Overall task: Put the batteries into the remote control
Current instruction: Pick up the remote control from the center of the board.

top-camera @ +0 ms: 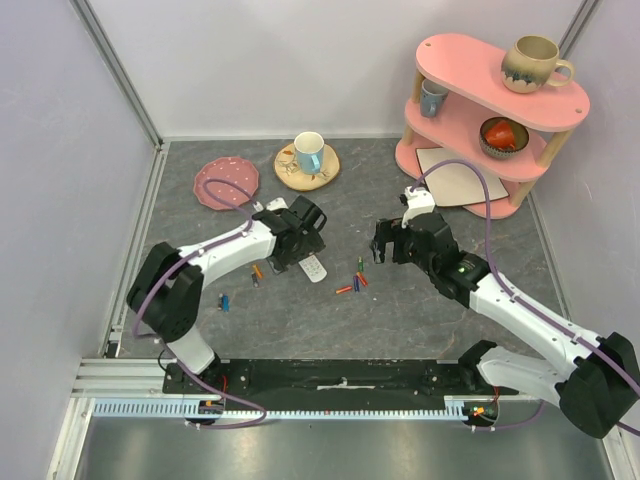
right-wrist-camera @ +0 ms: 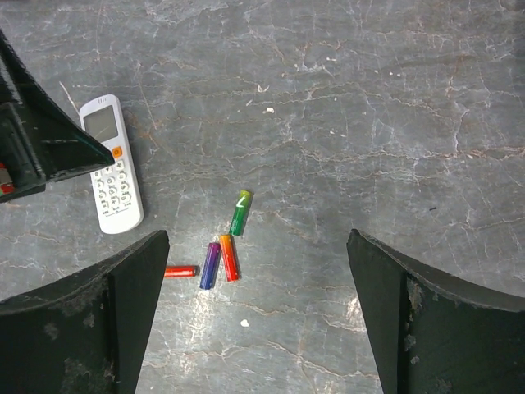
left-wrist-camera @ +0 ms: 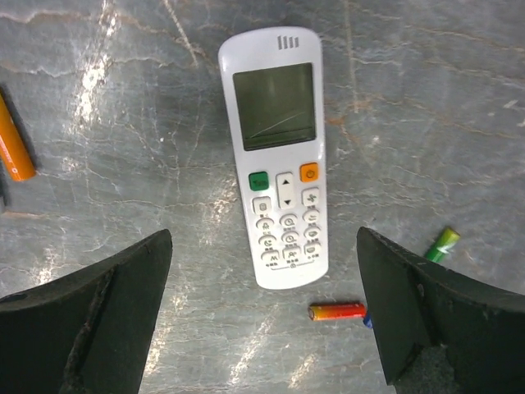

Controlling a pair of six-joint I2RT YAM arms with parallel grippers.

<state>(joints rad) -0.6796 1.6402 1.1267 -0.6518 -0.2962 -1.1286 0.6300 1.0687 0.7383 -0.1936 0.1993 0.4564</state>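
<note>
Left end effector (left-wrist-camera: 262, 236) is released, nothing between its fingers (left-wrist-camera: 107, 316). Right end effector (right-wrist-camera: 256, 236) is also spread wide and empty. Remote control (left-wrist-camera: 277, 156) lies flat and face up on the grey marbled table (left-wrist-camera: 426, 98), directly under the left end effector, framed by its jaws in the left wrist view. No brand name I can read on it, and the button legends are too small to make out. Its long axis runs up-down in that view with a slight tilt, screen end away from the fingers, button end toward them. In the top view it sits diagonal, partly hidden by the left end effector. It's a white rounded slab with a grey-green screen crossed by a thin line and short slots above the screen. It has one green button, one orange button, an up/down key between them, and rows of small white keys below. Batteries (top-camera: 355, 283) are a loose cluster lying flat on the table between the arms, to the right of the remote in the top view and not touching it. Right wrist view shows a green battery (right-wrist-camera: 239, 213) with a white mark I can't read. Purple battery (right-wrist-camera: 210, 264) and orange-red battery (right-wrist-camera: 229, 257) lie side by side; can't tell if they touch. Red battery (right-wrist-camera: 180, 271) is just left of them. Orange battery (left-wrist-camera: 15, 148) lies apart at the left edge of the left wrist view. Blue battery (top-camera: 225, 302) sits well apart, near the left arm.
</note>
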